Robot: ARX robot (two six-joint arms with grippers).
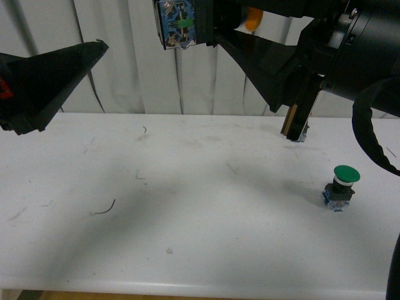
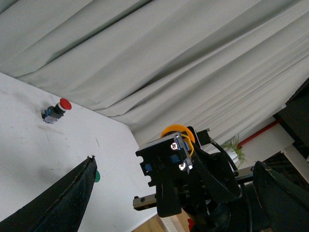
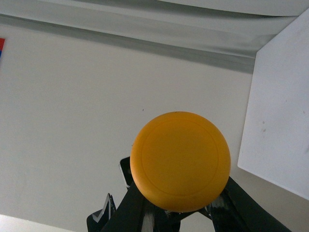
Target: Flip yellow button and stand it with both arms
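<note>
**Yellow button [image 1: 180, 24] held aloft by the right gripper [image 1: 220, 34]**

The button hangs high above the table [image 1: 187, 212], lying sideways, with its blocky base toward the left gripper [image 1: 87, 53] and its cap toward the right arm. The right gripper is clamped on it just behind the cap. We judge it light, rigid and hard-shelled. The smooth domed cap would slip, so we would take hold at the flat-sided base. The left gripper stands well apart from it, and we cannot tell whether it is open or closed.

White table [image 1: 187, 237], pale pleated curtain [image 1: 134, 62] behind
</note>
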